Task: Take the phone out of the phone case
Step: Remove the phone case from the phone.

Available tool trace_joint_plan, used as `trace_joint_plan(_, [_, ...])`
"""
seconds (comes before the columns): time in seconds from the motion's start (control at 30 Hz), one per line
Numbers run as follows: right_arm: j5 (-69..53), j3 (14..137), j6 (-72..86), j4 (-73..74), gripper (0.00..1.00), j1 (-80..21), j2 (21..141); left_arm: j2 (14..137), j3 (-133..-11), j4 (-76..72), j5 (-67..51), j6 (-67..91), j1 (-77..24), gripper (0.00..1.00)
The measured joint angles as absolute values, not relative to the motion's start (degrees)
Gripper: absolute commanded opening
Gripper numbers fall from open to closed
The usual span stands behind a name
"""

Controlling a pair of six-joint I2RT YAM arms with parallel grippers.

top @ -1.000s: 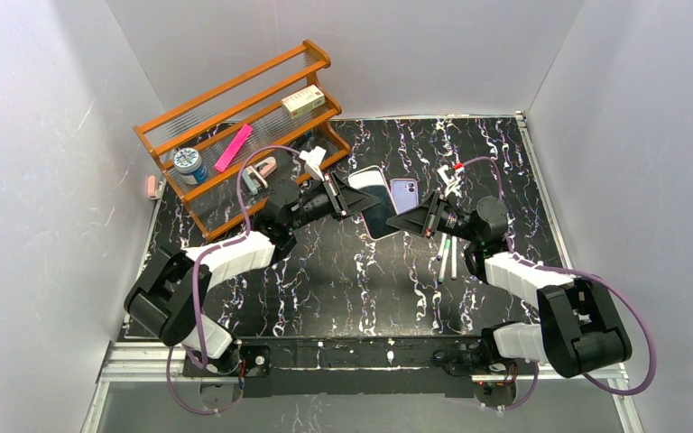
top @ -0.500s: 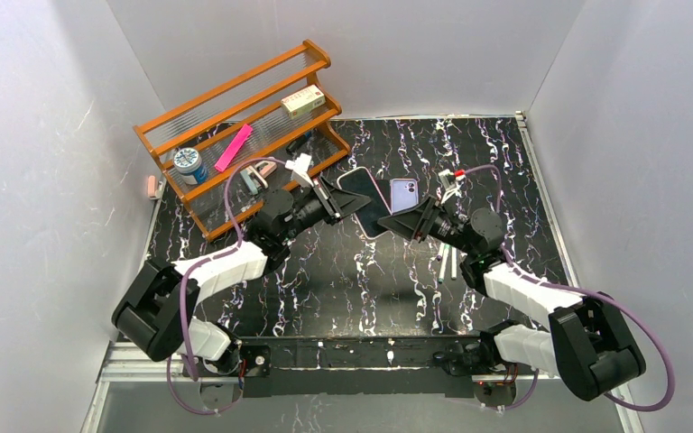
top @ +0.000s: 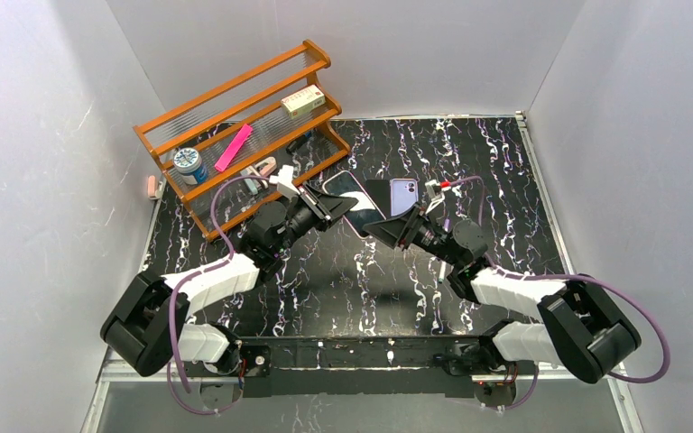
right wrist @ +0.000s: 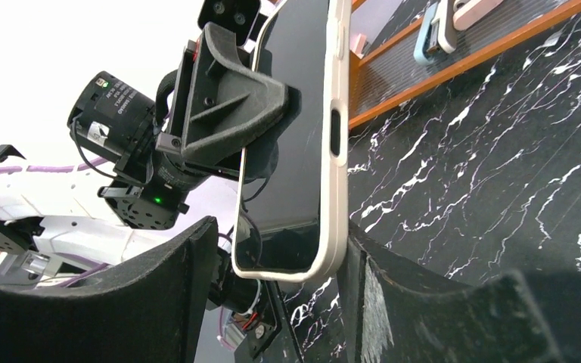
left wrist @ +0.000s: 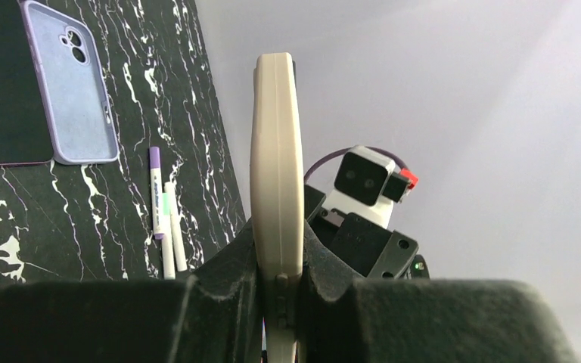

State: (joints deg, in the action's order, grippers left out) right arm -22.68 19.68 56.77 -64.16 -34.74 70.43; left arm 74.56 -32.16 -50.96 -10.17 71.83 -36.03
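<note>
The phone point(right wrist: 291, 151), in its cream case point(left wrist: 276, 151), is held above the worktop point(top: 505, 180), clamped edgewise by the left hand point(left wrist: 276, 253). The right hand point(right wrist: 280, 238) is spread around its lower end. The case is judged pliable, the phone rigid, slick and breakable, so the case rim is best gripped.

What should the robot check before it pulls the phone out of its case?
1. Left gripper clamped on the phone's edge: ok.
2. Right gripper squeezing the phone: not ok, a gap shows beside one finger.
3. Phone held up off the table: ok.
4. Beige case wraps the edge and corner in view: ok.
5. Pens and purple case lying clear of the grippers: ok.
</note>
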Motion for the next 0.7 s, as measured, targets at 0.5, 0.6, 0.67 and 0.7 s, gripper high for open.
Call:
trace_joint_plan(0.5, [-24.21, 19.73, 57.8, -69.95, 0.53, -39.2, 74.13, 74.26, -31.07, -53.56, -3.42, 73.87, -35.62, 0.0])
trace_joint_plan(0.6, [-24.16, 19.73, 57.89, -70.91, 0.52, -39.42, 74.89, 74.26, -30.76, -54.0, -3.38, 74.37, -35.62, 0.0])
trace_joint_plan(0.67, [-24.12, 19.73, 57.93, -71.5, 0.52, -39.46, 75.5, 74.26, -30.41, -54.04, -3.38, 74.83, -35.62, 0.0])
trace_joint_plan(0.7, [-24.01, 19.73, 58.02, -71.9, 0.52, -39.46, 75.81, 74.26, -30.24, -54.02, -3.38, 75.16, -35.62, 0.0])
